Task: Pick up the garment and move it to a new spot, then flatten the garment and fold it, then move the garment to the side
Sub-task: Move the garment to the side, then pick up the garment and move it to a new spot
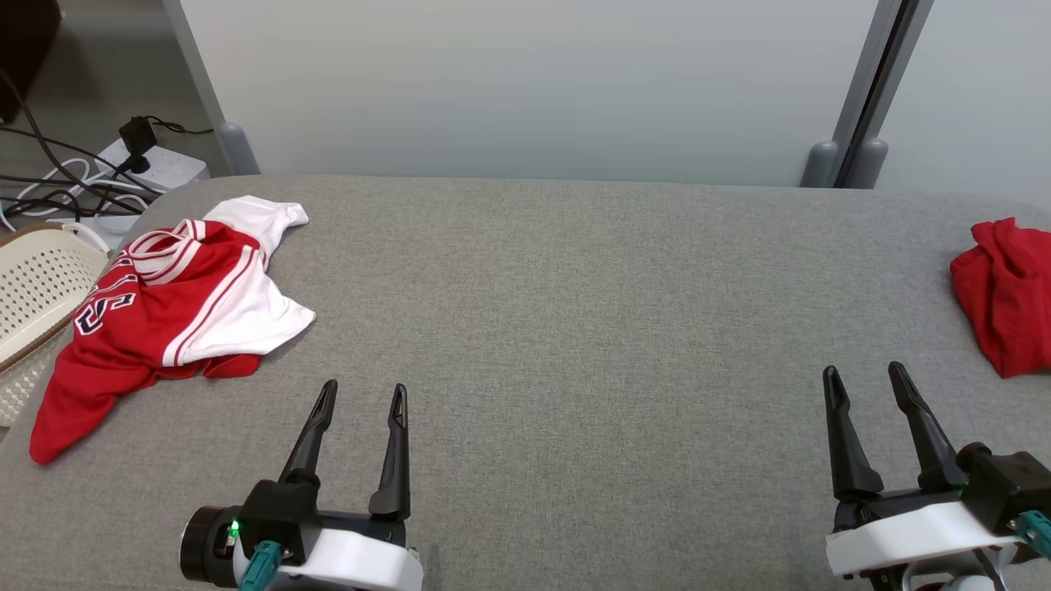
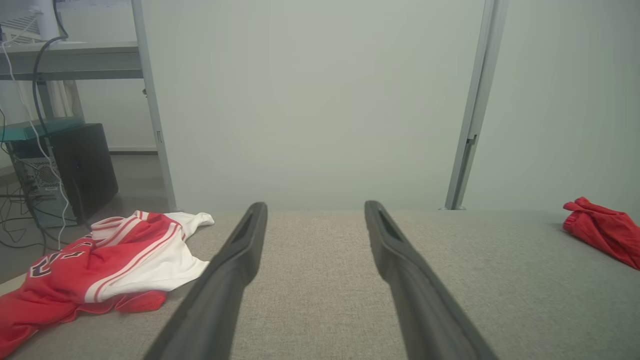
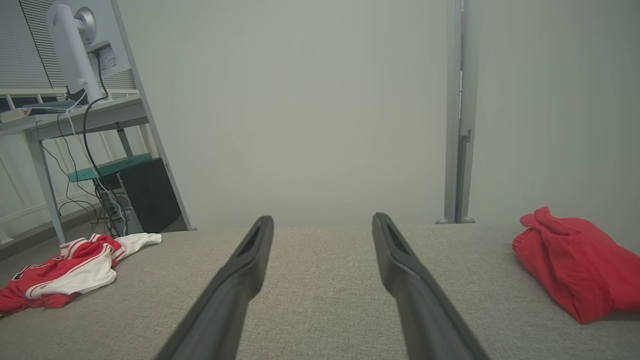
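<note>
**While the jersey lies untouched, both grippers stand open**

Where the head camera looks down, the left gripper [image 1: 365, 386] and right gripper [image 1: 862, 369] hover well above the grey padded surface [image 1: 575, 312], each with fingers spread and nothing between them. The red-and-white jersey [image 1: 164, 312] lies crumpled at the surface's far left edge, beside a pale perforated basket [image 1: 41, 287]. A plain red garment [image 1: 1006, 287] sits bundled at the far right. Nothing is lifted, so the pick-up looks not yet begun, and the jersey is my guess for the target.

Along the left wrist, the fingers frame bare grey fabric, with the jersey [image 2: 115, 255] off to their left and well apart. The next move calls for a leftward reach and a pinch on a raised fold.

From the right wrist, the red garment [image 3: 570, 260] lies right of the spread fingers. A desk [image 3: 75, 117] and trailing cables stand beyond the pale partition.
</note>
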`<state>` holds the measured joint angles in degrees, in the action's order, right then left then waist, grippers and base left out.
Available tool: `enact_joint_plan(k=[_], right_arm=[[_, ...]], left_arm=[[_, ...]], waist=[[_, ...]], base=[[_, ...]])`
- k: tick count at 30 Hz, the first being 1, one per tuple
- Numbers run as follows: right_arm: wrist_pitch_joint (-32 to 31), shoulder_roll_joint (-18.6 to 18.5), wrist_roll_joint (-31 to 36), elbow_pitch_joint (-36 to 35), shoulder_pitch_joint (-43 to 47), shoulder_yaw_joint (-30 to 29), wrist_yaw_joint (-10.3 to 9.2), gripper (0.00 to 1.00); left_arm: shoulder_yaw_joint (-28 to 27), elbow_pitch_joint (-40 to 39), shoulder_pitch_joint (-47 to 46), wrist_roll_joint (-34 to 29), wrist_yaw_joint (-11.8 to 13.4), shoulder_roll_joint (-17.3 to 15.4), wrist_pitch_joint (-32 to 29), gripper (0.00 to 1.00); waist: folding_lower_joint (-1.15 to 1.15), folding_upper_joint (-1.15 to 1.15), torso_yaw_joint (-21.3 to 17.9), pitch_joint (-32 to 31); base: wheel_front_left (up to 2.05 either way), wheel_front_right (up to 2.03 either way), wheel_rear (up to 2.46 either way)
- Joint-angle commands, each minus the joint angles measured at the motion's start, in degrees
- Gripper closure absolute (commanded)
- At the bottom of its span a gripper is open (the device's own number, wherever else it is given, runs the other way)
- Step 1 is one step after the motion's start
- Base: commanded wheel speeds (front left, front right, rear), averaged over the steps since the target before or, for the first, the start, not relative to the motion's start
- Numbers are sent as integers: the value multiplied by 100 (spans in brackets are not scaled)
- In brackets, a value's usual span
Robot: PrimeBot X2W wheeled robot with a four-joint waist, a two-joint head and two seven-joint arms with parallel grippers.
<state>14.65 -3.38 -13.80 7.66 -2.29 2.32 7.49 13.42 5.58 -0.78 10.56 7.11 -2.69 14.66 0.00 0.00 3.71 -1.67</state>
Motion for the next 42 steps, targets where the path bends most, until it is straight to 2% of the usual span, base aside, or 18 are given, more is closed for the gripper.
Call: enact_joint_plan(k=[1, 8, 14, 19, 34, 38, 42], right_arm=[[35, -22, -43, -190, -109, 126, 0, 0], [35, -74, -6, -131, -230, 163, 0, 0], [35, -106, -36, -92, -286, 288, 0, 0], [35, -93, -86, -103, -322, 394, 0, 0], [35, -94, -256, -160, -172, 324, 0, 0], [35, -71, -249, -176, -126, 317, 0, 0], [35, -84, -238, -148, -211, 393, 0, 0]], left_arm=[[-196, -163, -139, -12, -8, -20, 33, 0], [-196, -121, -214, -13, -50, -20, 34, 0], [-232, -109, -307, -16, -39, -19, 34, 0], [-252, -182, -330, 48, 40, -19, 34, 0], [-312, -317, -228, 71, 153, -19, 34, 0], [-327, -330, -207, 93, 167, -19, 34, 0], [-406, -412, -168, 133, 226, -19, 34, 0]], waist=[[0, 0, -1, 6], [0, 0, 50, 65], [0, 0, 300, 115], [0, 0, 697, 147], [0, 0, 2292, 133], [0, 0, 2563, 145], [0, 0, 2614, 216]], base=[[0, 0, 0], [0, 0, 0], [0, 0, 0], [0, 0, 0], [0, 0, 0], [0, 0, 0], [0, 0, 0]])
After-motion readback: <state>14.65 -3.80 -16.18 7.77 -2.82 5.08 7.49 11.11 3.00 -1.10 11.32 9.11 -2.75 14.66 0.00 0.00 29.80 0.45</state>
